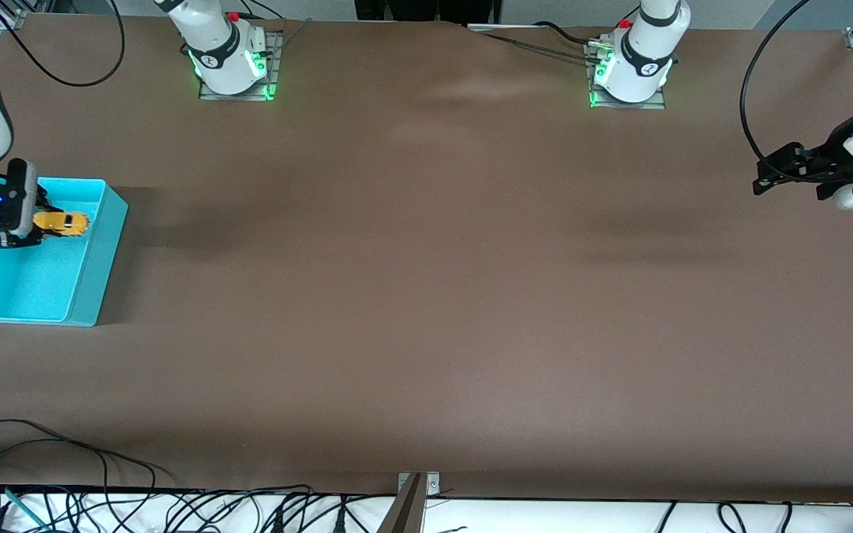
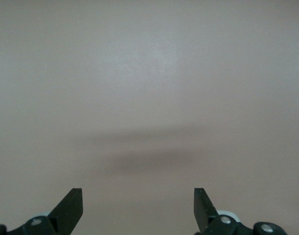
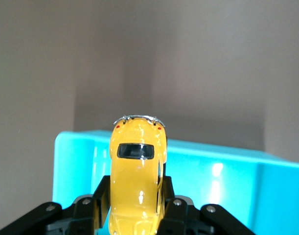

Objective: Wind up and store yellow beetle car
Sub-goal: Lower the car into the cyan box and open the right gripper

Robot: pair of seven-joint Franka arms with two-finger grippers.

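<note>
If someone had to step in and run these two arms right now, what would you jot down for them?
Right gripper: shut on the yellow beetle car, held over the turquoise bin at the right arm's end of the table.
Left gripper: open, empty, waiting over bare table at the left arm's end.
Done: car picked up and carried to the bin. Whether it was wound cannot be told.
Still to do: lower the car into the bin, release, withdraw.

The bin (image 1: 97,255) sits on the tabletop (image 1: 426,296) at the right arm's end. The right end effector (image 1: 30,222) hangs over the bin, clamped on the toy car (image 1: 62,223), which it holds above the bin's floor. The left end effector (image 1: 767,178) waits over the bare tabletop at the left arm's end, well apart from the bin, fingers (image 2: 71,205) spread with nothing between them.
</note>
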